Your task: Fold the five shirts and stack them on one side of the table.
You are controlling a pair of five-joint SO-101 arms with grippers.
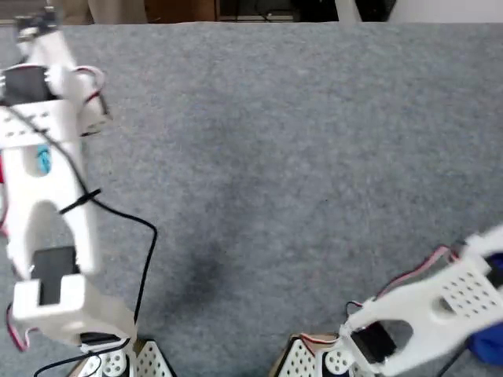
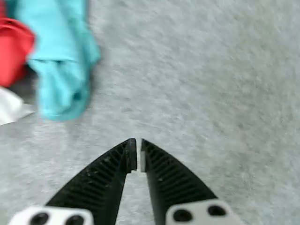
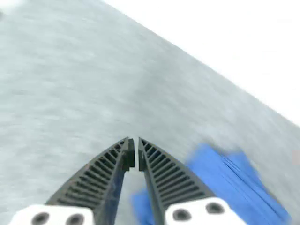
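Saw left gripper [image 2: 136, 157] and right gripper [image 3: 136, 154] both clenched on nothing above the table [image 1: 275, 157]. Spotted teal shirt [image 2: 61, 61] crumpled against red shirt [image 2: 14, 51] on the table, blue shirt [image 3: 234, 183] near its edge. Feared a grab lifting both touching shirts together

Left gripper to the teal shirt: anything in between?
Nothing but bare grey table cover lies between the left gripper and the teal shirt, going by the left wrist view.
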